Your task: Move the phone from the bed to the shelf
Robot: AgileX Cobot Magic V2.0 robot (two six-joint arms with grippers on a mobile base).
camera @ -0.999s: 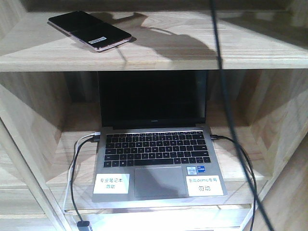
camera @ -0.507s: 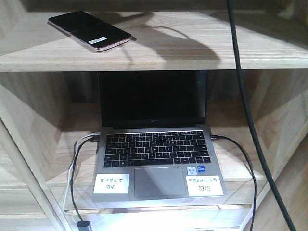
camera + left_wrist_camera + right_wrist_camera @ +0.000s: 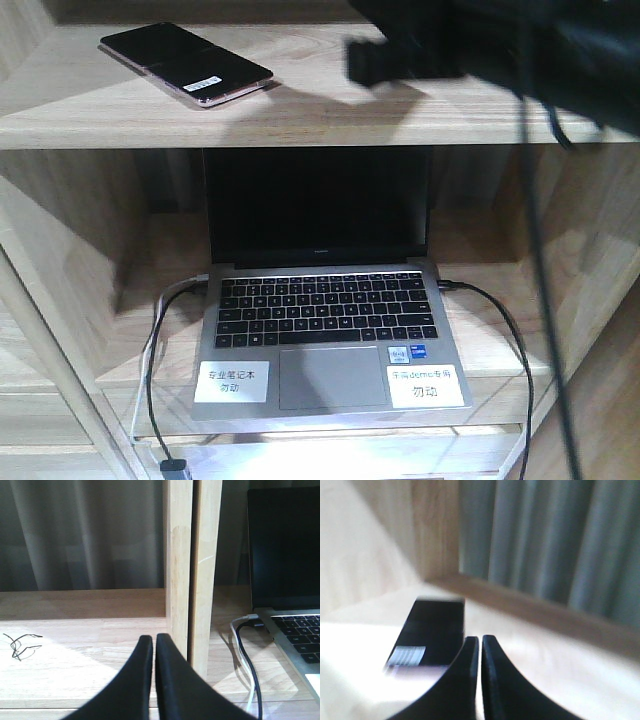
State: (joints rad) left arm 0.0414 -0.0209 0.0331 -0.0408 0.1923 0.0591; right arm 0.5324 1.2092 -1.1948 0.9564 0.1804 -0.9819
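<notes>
The phone [image 3: 187,64], a glossy black slab with a rose-gold edge and a white sticker, lies flat on the pale wooden shelf [image 3: 330,112], at its left end. In the right wrist view the phone [image 3: 432,627] rests just ahead and left of my right gripper [image 3: 480,639], whose jaws are shut with nothing between them and apart from the phone. A dark, blurred part of the right arm [image 3: 480,40] hangs over the shelf's right half. My left gripper [image 3: 152,637] is shut and empty above a lower wooden board. The bed is out of view.
An open grey laptop [image 3: 320,300] with plugged-in cables [image 3: 150,380] fills the compartment below the shelf. Wooden uprights [image 3: 192,570] stand right of the left gripper, with the laptop [image 3: 282,555] beyond. A small wire tangle [image 3: 20,645] lies to the left. A black cable [image 3: 545,300] hangs at right.
The right arm's dark bulk has come into the front view at the top right, where only a hanging cable showed before. The phone has stayed in place on the shelf.
</notes>
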